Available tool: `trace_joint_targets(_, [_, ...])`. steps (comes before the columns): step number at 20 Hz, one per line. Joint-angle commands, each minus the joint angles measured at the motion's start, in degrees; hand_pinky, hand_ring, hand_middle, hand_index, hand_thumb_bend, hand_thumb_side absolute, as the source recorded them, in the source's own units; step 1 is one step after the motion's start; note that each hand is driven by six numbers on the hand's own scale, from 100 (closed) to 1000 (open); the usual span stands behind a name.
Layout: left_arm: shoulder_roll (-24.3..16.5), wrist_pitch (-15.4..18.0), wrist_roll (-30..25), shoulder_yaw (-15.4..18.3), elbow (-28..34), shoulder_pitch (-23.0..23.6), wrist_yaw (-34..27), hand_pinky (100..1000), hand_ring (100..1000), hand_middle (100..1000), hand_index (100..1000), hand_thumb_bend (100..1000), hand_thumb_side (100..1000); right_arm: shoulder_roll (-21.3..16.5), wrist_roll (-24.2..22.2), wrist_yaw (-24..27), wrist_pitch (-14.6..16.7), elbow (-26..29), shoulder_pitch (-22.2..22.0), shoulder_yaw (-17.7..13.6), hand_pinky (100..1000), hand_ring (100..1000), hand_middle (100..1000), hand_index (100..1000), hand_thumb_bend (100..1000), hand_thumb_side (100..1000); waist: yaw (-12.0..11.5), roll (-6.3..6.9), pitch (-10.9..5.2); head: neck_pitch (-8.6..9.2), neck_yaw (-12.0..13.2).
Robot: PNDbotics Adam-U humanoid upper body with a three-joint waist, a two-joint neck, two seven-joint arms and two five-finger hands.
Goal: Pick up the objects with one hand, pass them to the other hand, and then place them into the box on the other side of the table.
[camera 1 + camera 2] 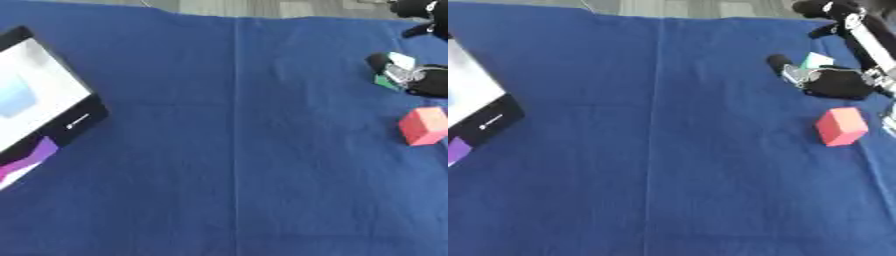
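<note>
Two small blocks are seen at the table's right side: a green block [816,60] partly hidden by the open fingers of the right hand [833,81], and a red block [841,126] lying just beside it. Both are judged light and rigid, best pinched across opposite flat faces. The box [39,95] is set far left.

The right hand [833,80] reached in from the upper right, its black fingers [780,62] open well above the table.
</note>
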State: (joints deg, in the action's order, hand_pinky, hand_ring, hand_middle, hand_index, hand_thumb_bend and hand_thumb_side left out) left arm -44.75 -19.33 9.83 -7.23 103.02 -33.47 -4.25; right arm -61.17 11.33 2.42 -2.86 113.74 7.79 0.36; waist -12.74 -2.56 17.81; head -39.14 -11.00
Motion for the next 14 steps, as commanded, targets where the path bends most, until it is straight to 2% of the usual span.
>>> trace_joint_targets(1, [-1.74,-0.06,0.14,0.99,1.88,-0.47,-0.35,901,631,595,735,100,629,-3.97,-0.67,0.41,-1.59,0.85,-0.82,-2.53,781,914,843,871,446,398,-0.19,-0.03,-0.56,1.47,-0.82])
trace_joint_targets(9, [-1.19,0.09,-0.27,1.21,4.98,0.13,-0.87,902,631,594,736,100,635,-6.49,-1.76,-2.71,-6.49,0.85,-4.56,-6.20,823,931,867,883,493,383,-1.39,-0.25,0.49,3.66,-2.69])
trace_joint_targets(14, [-0.56,-0.04,-0.32,1.35,6.17,0.76,-1.15,904,630,593,735,100,643,-7.24,-0.87,-4.48,-10.22,0.85,-5.69,-7.85,844,938,879,885,519,373,-2.10,-0.29,1.15,4.30,-3.57])
